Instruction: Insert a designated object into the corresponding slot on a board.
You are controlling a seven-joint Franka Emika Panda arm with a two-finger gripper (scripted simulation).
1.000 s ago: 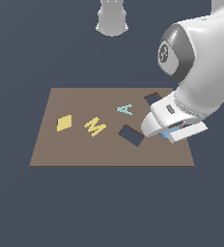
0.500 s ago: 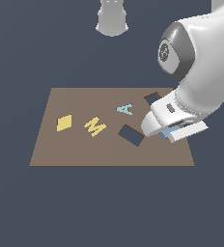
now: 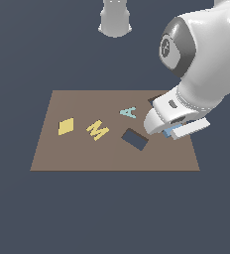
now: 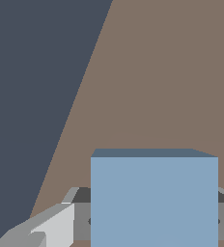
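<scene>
A white robot arm's gripper [image 3: 174, 130] is clasping a light-blue square tile [image 4: 154, 200] between its fingers [image 4: 51, 226], hovering over the brown board [image 3: 77, 154] near its edge at three o'clock. The small dark slot [image 3: 154, 100] is lying toward one o'clock, partly hidden.

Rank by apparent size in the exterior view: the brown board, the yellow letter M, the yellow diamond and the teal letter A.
1. Flat brown rectangular board, by far the largest.
2. Yellow letter M.
3. Yellow diamond and teal letter A look close in size; I would not rank them apart.
</scene>
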